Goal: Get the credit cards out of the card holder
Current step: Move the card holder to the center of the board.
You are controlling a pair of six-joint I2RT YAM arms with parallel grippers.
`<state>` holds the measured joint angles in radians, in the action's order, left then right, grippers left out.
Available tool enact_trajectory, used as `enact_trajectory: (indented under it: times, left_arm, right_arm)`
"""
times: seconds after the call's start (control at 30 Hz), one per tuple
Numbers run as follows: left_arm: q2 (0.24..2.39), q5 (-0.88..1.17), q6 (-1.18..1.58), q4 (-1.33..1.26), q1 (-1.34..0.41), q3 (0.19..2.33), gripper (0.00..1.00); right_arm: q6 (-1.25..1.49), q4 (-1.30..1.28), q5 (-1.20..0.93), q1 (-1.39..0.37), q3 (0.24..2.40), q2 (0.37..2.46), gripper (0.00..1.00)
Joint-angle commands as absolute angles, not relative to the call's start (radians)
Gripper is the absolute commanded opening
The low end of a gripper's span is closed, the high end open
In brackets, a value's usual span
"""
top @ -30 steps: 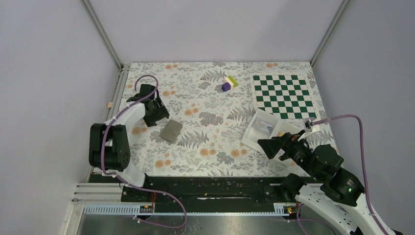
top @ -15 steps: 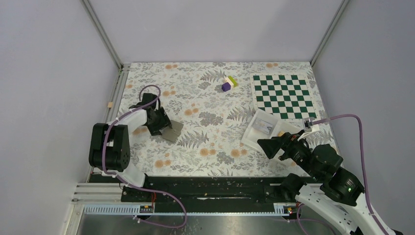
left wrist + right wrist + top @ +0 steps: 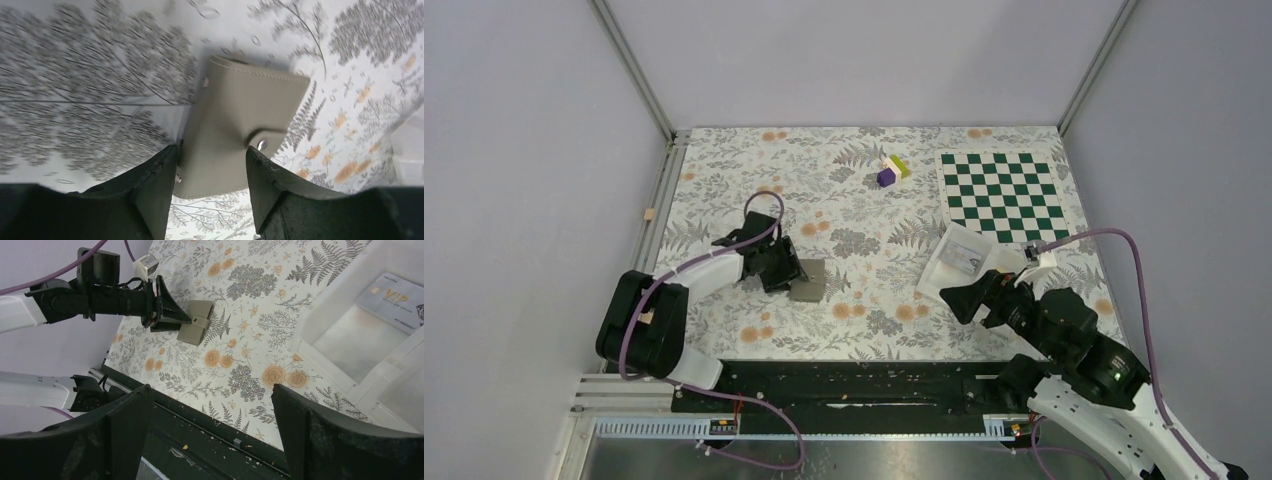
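Note:
The card holder [image 3: 807,282] is closed, grey outside, with a snap tab, and lies on the floral mat left of centre. It also shows in the left wrist view [image 3: 245,125] and the right wrist view [image 3: 196,329]. My left gripper [image 3: 786,272] comes in low from the left, and its jaws [image 3: 211,150] are part open at the holder, not clamped on it. A grey card with gold "VIP" lettering [image 3: 395,300] lies in the white tray [image 3: 934,270]. My right gripper [image 3: 969,295] hangs wide open and empty over the mat's front right, in front of the tray [image 3: 320,315].
A green-and-white chessboard mat [image 3: 1002,195] lies at the back right. Purple, yellow and white blocks [image 3: 891,172] sit at the back centre. A small wooden cube [image 3: 650,214] rests outside the mat on the left. A black rail [image 3: 220,425] runs along the near edge.
My left gripper swung from the back left down onto the holder and pushed it right toward the centre. My right gripper shifted slightly left.

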<state>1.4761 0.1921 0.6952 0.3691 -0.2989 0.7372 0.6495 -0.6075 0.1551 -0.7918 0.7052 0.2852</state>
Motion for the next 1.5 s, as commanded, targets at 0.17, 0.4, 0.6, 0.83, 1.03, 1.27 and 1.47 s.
enact_trajectory:
  times: [0.17, 0.4, 0.6, 0.83, 1.03, 1.27, 1.47]
  left_arm:
    - [1.372, 0.254, 0.873, 0.19, -0.529, 0.617, 0.51]
    - [1.229, 0.122, 0.891, 0.288, -0.525, 0.64, 0.54]
    - [1.189, -0.023, 0.802, 0.388, -0.351, 0.692, 0.6]
    - [1.39, -0.007, 0.712, 0.318, -0.296, 0.784, 0.59]
    - [1.585, 0.201, 0.635, 0.229, -0.304, 0.869, 0.57]
    - [1.665, 0.306, 0.602, 0.163, -0.422, 0.879, 0.57]
    - [1.633, 0.35, 0.663, 0.061, -0.524, 0.785, 0.54]
  right_arm:
    - [0.685, -0.574, 0.152, -0.798, 0.697, 0.383, 0.84]
    - [0.672, -0.521, 0.11, -0.798, 0.722, 0.558, 0.65]
    - [0.63, -0.389, 0.062, -0.798, 0.742, 0.783, 0.63]
    - [0.653, -0.277, 0.005, -0.8, 0.791, 1.017, 0.67]
    - [0.636, -0.235, -0.036, -0.798, 0.781, 1.018, 0.63]
    - [0.557, -0.238, -0.009, -0.799, 0.78, 1.023, 0.59]
    - [0.535, -0.265, 0.02, -0.799, 0.789, 1.052, 0.55]
